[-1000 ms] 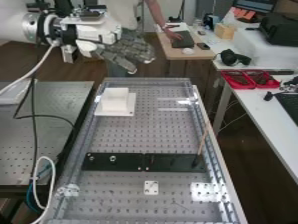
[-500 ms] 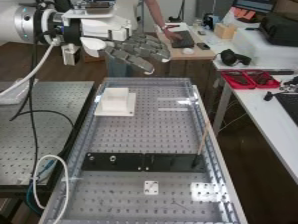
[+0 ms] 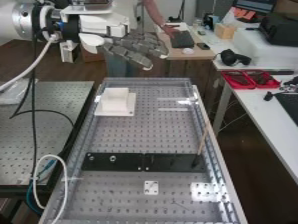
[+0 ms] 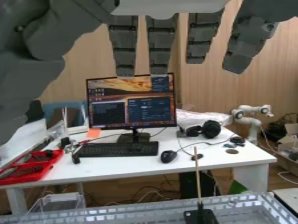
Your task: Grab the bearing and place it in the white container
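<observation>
Your dark grey hand (image 3: 136, 47) has shifted rightward in the high view since a second ago. The white arm (image 3: 10, 22) comes in from the upper left, roughly level, holding it raised beyond the far end of the perforated metal desk (image 3: 126, 137), its fingers (image 4: 159, 45) angled slightly downward. You have it released: fingers straight and spread, nothing grasped. Your square white container (image 3: 115, 102) stands near the desk's far left corner, on a flat white plate (image 3: 130, 111).
</observation>
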Controlling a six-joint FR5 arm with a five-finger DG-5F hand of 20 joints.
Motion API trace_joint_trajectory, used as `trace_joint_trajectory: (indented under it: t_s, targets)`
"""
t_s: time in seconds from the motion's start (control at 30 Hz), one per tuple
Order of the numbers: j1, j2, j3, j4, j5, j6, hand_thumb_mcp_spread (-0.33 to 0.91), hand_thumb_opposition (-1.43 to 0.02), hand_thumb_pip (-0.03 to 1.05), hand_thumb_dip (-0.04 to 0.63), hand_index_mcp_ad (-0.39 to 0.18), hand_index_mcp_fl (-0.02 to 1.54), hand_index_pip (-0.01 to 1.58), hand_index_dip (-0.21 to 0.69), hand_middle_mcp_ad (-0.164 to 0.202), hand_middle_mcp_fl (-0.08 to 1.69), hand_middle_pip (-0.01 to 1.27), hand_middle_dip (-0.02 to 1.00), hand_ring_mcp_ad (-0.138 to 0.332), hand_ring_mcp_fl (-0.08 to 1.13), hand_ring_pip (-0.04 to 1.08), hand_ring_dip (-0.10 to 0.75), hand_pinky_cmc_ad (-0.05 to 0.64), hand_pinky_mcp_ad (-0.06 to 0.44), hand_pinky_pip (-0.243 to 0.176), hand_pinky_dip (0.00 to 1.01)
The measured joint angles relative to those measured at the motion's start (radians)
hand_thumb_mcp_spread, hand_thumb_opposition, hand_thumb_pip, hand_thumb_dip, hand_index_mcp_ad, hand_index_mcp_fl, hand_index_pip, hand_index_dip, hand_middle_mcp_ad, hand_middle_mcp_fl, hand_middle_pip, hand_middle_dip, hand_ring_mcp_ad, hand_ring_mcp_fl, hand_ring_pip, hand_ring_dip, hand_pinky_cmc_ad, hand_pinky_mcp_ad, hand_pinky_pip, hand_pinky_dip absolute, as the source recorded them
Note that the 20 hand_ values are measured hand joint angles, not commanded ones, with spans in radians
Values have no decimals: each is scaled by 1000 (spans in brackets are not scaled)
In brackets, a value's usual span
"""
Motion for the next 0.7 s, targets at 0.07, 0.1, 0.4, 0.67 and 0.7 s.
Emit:
trace_joint_trajectory:
  t_s: [0.07, 0.1, 0.4, 0.67, 0.7]
  targets:
    - [0, 2, -2, 2, 0, 0, 223, -621, 278, 28, -110, 216, 89, 265, 44, 96, 129, 206, 162, 14, 105, 51, 379, 314, -75, 157]
    - [-1, 3, -4, 4, -1, 2, 223, -621, 278, 28, -110, 216, 89, 265, 44, 99, 129, 206, 162, 14, 108, 51, 379, 314, -75, 157]
    - [-4, 1, -9, 4, -18, -10, 223, -621, 278, 30, -110, 188, 89, 264, 44, 99, 129, 206, 162, 14, 105, 51, 379, 314, -75, 157]
    - [-3, -2, -13, 1, -14, -43, 223, -621, 278, 30, -110, 188, 89, 260, 44, 99, 129, 206, 162, 14, 105, 51, 379, 314, -75, 157]
    - [-3, -2, -14, 1, -14, -48, 223, -621, 278, 30, -110, 188, 89, 260, 44, 99, 129, 206, 162, 14, 105, 51, 379, 314, -75, 157]
